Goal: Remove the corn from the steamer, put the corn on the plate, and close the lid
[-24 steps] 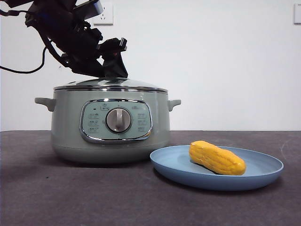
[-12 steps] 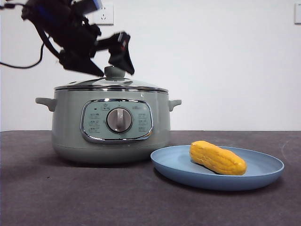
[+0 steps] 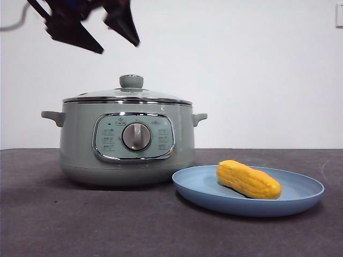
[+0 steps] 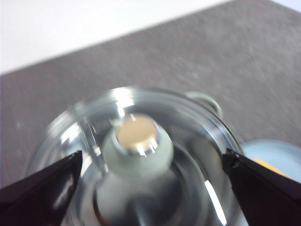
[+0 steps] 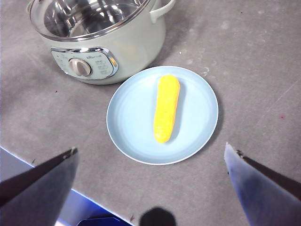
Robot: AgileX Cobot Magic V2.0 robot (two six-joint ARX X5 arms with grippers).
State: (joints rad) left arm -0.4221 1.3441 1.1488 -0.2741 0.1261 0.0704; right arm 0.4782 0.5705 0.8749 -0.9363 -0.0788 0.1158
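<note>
The sage-green steamer [image 3: 126, 142] stands at the left with its glass lid [image 3: 126, 95] closed on it, knob [image 3: 131, 81] on top. The yellow corn [image 3: 248, 180] lies on the light-blue plate [image 3: 305, 201] at the right. My left gripper [image 3: 104, 32] hangs open and empty above the lid knob, clear of it; the left wrist view shows the knob [image 4: 136, 143] between its spread jaws. My right gripper [image 5: 150, 160] is open, high above the plate [image 5: 136, 127] and corn [image 5: 167, 107].
The steamer's control panel and silver dial [image 3: 135, 136] face the front. The dark grey table [image 3: 80, 219] runs in front of the pot and plate. A white wall stands behind.
The left gripper has let go of the lid knob, opened and risen up and away from it. The lid stays closed on the pot. Corn and plate have not moved.
</note>
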